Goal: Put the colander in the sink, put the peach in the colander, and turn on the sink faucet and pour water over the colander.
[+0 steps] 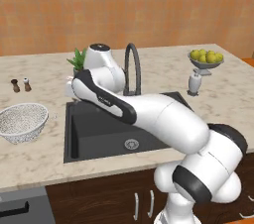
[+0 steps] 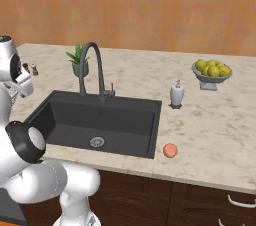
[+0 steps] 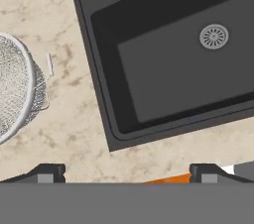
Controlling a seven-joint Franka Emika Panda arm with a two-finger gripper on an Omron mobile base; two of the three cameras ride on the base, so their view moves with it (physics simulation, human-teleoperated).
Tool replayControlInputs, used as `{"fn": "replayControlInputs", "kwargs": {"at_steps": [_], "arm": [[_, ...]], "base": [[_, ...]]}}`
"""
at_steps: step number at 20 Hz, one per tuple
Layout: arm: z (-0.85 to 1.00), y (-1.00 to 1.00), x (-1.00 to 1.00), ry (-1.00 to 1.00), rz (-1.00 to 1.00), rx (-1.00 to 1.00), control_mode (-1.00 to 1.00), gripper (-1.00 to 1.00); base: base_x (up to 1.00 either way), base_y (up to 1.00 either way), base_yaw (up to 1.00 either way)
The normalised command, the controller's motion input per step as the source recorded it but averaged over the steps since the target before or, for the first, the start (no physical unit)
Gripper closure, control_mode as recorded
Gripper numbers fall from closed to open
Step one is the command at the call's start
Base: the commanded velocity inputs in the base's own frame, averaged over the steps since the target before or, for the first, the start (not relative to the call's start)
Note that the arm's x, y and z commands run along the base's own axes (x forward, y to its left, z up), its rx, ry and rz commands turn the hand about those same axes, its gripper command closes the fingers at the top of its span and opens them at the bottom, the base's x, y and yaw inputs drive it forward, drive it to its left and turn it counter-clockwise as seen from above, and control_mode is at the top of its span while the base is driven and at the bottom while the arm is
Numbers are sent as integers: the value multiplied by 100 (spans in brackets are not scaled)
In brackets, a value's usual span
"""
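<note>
**Kid:** What is your claw doing?

**Me:** My claw (image 3: 127, 172) hangs high over the counter (image 3: 74, 134), looking straight down. I see my two dark fingertips (image 3: 45, 172) at the bottom of the hand view. They stand far apart, so my claw is wide open. Nothing is between them and they touch nothing.

**Kid:** Where is the colander?

**Me:** The colander (image 1: 22, 121) sits on the counter, left of the sink (image 1: 94, 129). It stands upright and has nothing in it. In the hand view its rim (image 3: 27, 89) shows at the left edge, near the sink's corner but apart from it.

**Kid:** And the peach?

**Me:** The peach (image 2: 170, 150) lies on the counter just past the sink's right front corner, close to the counter's edge.

**Kid:** Is water running?

**Me:** I see no water. The sink faucet (image 2: 92, 70) stands behind the sink, with its curved spout arching over the basin. The sink holds just its round silver drain (image 3: 214, 36).

**Kid:** What else is there?

**Me:** A bowl of lemons (image 2: 212, 70) is far to the right, with a white soap bottle (image 2: 176, 94) nearer the sink. A small green plant (image 2: 78, 60) is behind the faucet. Two little shakers (image 1: 21, 85) stand behind the colander.

**Kid:** Can you read any words?

**Me:** No. I find no label or writing big enough to read.
</note>
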Motion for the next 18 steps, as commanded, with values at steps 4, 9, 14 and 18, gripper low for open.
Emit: {"fn": "replayControlInputs", "kwargs": {"at_steps": [4, 9, 14, 18], "arm": [[-14, 52, 17, 0, -1, 6, -100, -100], [-7, 40, 18, 0, 0, 9, -100, -100], [-1, 36, 24, 0, 0, 9, -100, -100], [0, 29, 26, 0, 0, 7, -100, -100]], "base": [[0, 0, 0], [0, 0, 0], [0, 0, 0], [0, 0, 0]]}}
